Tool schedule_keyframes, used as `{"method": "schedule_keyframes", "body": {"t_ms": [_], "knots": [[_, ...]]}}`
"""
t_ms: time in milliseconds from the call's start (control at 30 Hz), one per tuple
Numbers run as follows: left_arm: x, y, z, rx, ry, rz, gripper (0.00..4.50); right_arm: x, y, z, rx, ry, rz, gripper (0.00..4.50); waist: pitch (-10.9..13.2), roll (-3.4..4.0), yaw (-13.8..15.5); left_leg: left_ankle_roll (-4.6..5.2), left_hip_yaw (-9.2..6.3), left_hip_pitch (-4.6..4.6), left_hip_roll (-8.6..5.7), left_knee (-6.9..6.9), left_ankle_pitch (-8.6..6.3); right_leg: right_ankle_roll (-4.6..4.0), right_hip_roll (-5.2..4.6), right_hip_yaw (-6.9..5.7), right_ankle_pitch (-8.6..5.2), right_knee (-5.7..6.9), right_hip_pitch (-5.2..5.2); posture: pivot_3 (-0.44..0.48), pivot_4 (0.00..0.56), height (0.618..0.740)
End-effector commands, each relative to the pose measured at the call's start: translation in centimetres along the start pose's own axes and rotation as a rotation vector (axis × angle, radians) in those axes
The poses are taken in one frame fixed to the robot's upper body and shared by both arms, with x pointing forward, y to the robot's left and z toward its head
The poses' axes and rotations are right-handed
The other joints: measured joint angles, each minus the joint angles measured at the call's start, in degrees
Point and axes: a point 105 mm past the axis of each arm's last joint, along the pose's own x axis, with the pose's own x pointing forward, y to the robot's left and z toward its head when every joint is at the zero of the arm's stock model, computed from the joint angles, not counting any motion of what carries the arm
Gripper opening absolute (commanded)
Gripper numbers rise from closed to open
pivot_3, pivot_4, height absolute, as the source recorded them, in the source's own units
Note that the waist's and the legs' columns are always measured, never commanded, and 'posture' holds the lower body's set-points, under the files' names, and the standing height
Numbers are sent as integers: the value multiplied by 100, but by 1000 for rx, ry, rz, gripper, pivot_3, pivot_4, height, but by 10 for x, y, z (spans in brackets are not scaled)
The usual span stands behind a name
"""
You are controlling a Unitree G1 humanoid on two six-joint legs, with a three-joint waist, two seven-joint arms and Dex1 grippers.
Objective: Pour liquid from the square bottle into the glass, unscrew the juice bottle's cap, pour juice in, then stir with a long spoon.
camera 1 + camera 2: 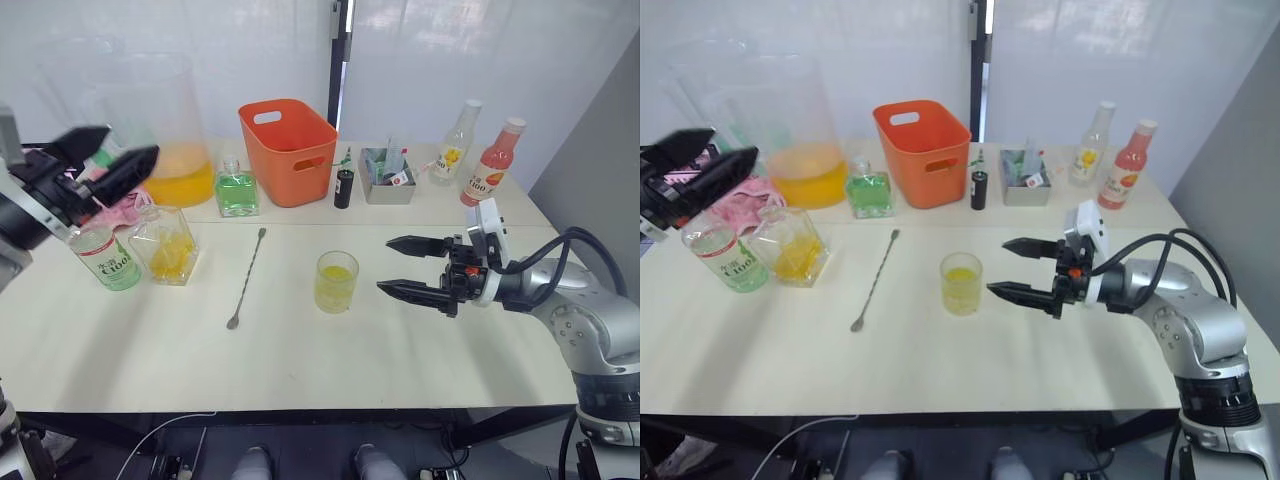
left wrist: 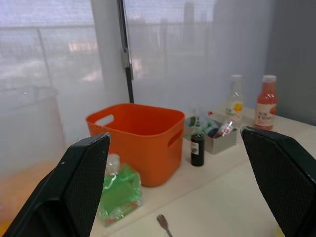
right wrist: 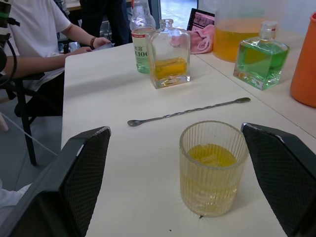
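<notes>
Bench (image 1: 300,370) carries the full set. Largest first: big pitcher (image 1: 165,135) of orange-yellow liquid at the back left, orange tub (image 1: 290,150) at back centre — neither is part of the job. Juice bottle (image 1: 105,258) stands near the left edge, green-and-white label facing out; its top is hidden behind the left hand, so the cap cannot be checked. Square bottle (image 1: 165,243) is set down upright just beside it, toward the centre, some yellow liquid (image 3: 170,68) left in it. Glass (image 1: 336,281) sits mid-bench, roughly two-thirds full of yellow. Long spoon (image 1: 247,277) lies flat between square bottle and glass, bowl toward the front edge, touching neither. Left hand (image 1: 100,165) hovers above the juice bottle, fingers spread, holding nothing. Right hand (image 1: 415,267) is beside the glass on its right, spread and empty. Judgement: both pours look done — only the stirring is left. Next move calls for drawing both open hands back from the bottle and glass.
</notes>
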Motion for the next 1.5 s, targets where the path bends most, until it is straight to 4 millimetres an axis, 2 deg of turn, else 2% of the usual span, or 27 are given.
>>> {"method": "schedule_keyframes", "body": {"t_ms": [33, 233, 367, 567, 667, 767, 833, 1033, 1233, 1367, 1500], "knots": [[-12, -18, -22, -3, 107, -51, 4473, -14, -12, -1, -49, 0, -60, 4500, 0, 0, -14, 0, 2, 1, 0, -2, 0, -11, -1, 1, -6, -2, 0, 0, 150, 740], [-44, -19, -65, -30, 237, -30, 4473, -49, -30, -26, -28, 38, -173, 4500, 0, 1, -7, -1, 7, 0, 0, -2, 0, -45, -4, 2, -24, -9, -2, 0, 150, 740], [-67, 0, -97, 58, 312, 125, 4473, -70, -39, -37, -29, 63, -247, 4500, 1, 2, -9, -1, 12, 2, -1, -1, -1, -51, -7, 6, -22, -17, -2, 0, 150, 740], [-110, 7, -135, 51, 371, 183, 4473, -108, -40, -61, 16, 111, -374, 4500, 0, 1, -21, -2, 18, 4, 0, -7, -2, -52, -10, 10, -22, -31, 0, 0, 150, 740], [-130, 12, -148, 33, 389, 214, 4473, -120, -40, -68, 32, 118, -421, 4500, 0, 1, -37, -2, 23, 4, -2, -6, -2, -51, -14, 13, -23, -31, -1, 0, 150, 740], [-146, 18, -156, 27, 400, 252, 4473, -127, -37, -77, 43, 133, -454, 4500, -1, -1, -59, -46, 22, 6, -1, -1, -30, -52, -13, 12, -22, -30, 0, 0, 150, 740], [-151, 18, -159, 25, 407, 255, 4473, -131, -35, -82, 51, 137, -472, 4500, -1, -1, -66, -48, 22, 8, -1, 1, -31, -52, -14, 13, -22, -31, 2, 0, 150, 740], [-146, 14, -159, 22, 387, 237, 4473, -130, -31, -86, 58, 125, -501, 4500, -2, 0, -75, -50, 23, 8, -2, -1, -32, -52, -15, 13, -22, -31, 1, 0, 150, 740], [-128, -3, -160, -8, 369, 193, 4473, -131, -27, -84, 55, 125, -507, 4500, -2, 0, -82, -50, 24, 8, -1, -1, -32, -51, -15, 13, -22, -30, 3, 0, 150, 740], [-97, -21, -164, -75, 325, 174, 4473, -122, -19, -73, 31, 112, -479, 4500, -3, 3, -62, -49, 23, 8, -3, 2, -32, -50, -15, 15, -23, -30, 6, 0, 150, 740], [-70, -36, -177, -83, 336, 253, 4473, -101, -8, -56, 1, 68, -438, 4500, -4, 3, -63, -49, 22, 8, -3, 2, -31, -46, -13, 15, -21, -26, 8, 0, 150, 740]]}}
